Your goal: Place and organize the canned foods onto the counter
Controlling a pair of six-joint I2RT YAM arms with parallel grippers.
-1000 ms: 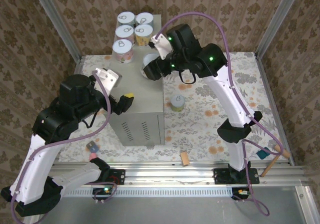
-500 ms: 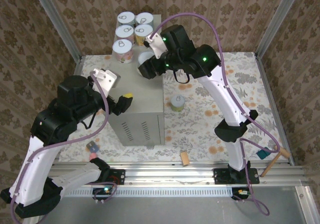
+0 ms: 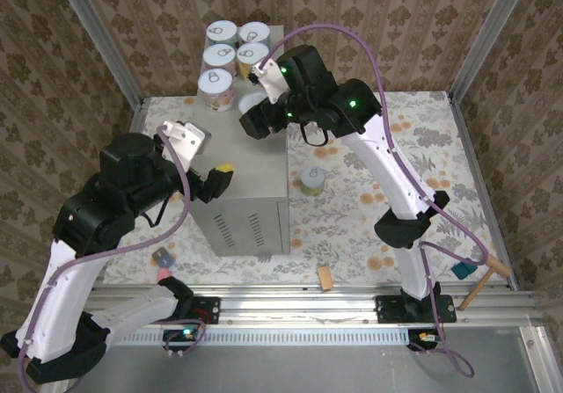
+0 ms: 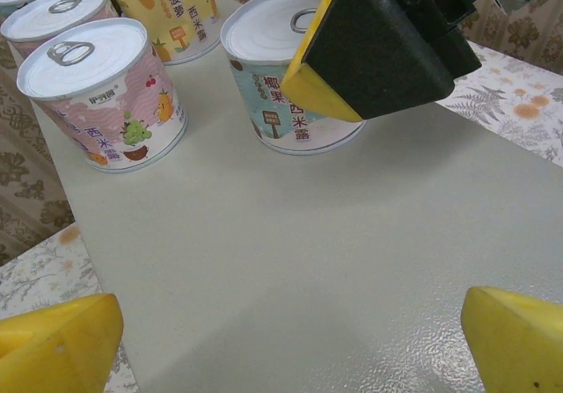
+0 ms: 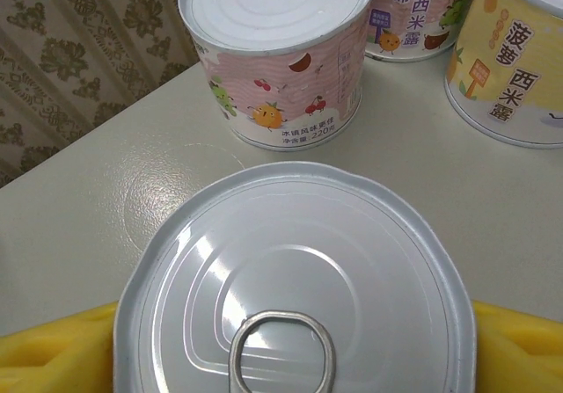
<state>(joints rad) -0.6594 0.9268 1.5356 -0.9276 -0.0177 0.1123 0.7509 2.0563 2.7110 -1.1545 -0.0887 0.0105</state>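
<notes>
Pale blue can [image 4: 273, 94] is sitting by the counter's [image 4: 352, 261] right edge between the right gripper's [image 5: 295, 349] pads, can't tell if it's gripped; left gripper [image 4: 286, 340] is hanging wide open.

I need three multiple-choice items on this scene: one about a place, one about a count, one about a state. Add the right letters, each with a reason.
1. Where is the one can not on the grey box?
A) on the floral floor, right of the box
B) on the metal rail
C) behind the box
2. How many cans stand on the box?
A) four
B) six
C) eight
3. How is the left pincer?
A) shut on a can
B) open and empty
C) shut on nothing
Answers: 1 A, it sits on the pattern beside the box; 2 B, five grouped at the far end plus one nearer; 3 B, its yellow tips stand wide apart, nothing between.
</notes>
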